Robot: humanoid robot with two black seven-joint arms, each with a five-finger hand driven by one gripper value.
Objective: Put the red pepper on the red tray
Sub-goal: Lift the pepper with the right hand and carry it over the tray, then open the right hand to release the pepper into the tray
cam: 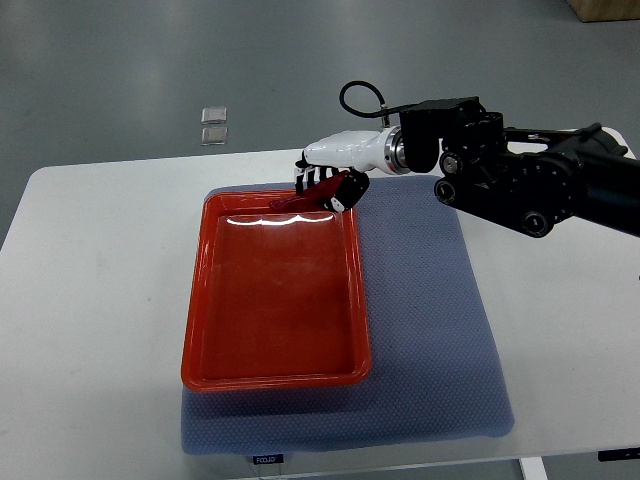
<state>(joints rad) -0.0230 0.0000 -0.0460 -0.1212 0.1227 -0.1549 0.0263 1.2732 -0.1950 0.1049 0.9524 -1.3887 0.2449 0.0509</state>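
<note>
right hand [328,180]: fingers clamped on red pepper [305,196], held over far rim of red tray [275,378]. tray: bare inside, lying on blue-grey mat [430,330] on white surface [90,300]. two small clear squares [214,125] on floor beyond.

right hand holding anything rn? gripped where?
Yes: the right hand is shut on the red pepper, gripping its right end; the left end sticks out over the red tray's far rim.

A glossy red tray [275,300] is lying on a blue-grey woven mat [430,330]. A white-and-black right hand [335,175] is gripping a dark red pepper [305,197] over a white table [90,300].
</note>
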